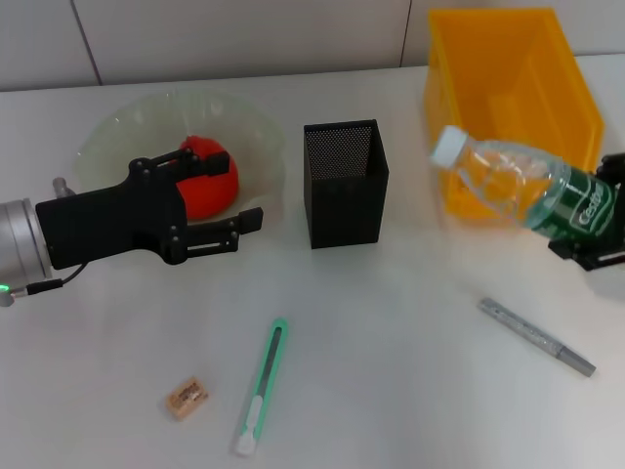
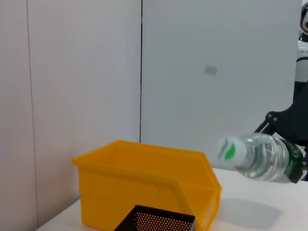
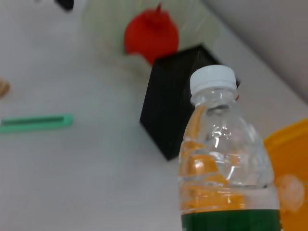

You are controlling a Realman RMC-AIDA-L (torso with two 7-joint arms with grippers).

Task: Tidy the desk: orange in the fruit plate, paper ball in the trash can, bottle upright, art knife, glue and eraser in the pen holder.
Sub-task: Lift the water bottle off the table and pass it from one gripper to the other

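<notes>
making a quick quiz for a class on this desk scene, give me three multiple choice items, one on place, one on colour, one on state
1. Where is the orange?
A. in the fruit plate
B. in the pen holder
C. in the yellow bin

2. What colour is the art knife?
A. red
B. green
C. blue

3. How is the bottle?
A. standing on the desk
B. lying on the desk
C. held tilted off the desk by the right end effector

Answers:
1. A: the orange sits in the clear plate, beside the left end effector.
2. B: its body is green.
3. C: the capped end points up and left above the desk.
</notes>
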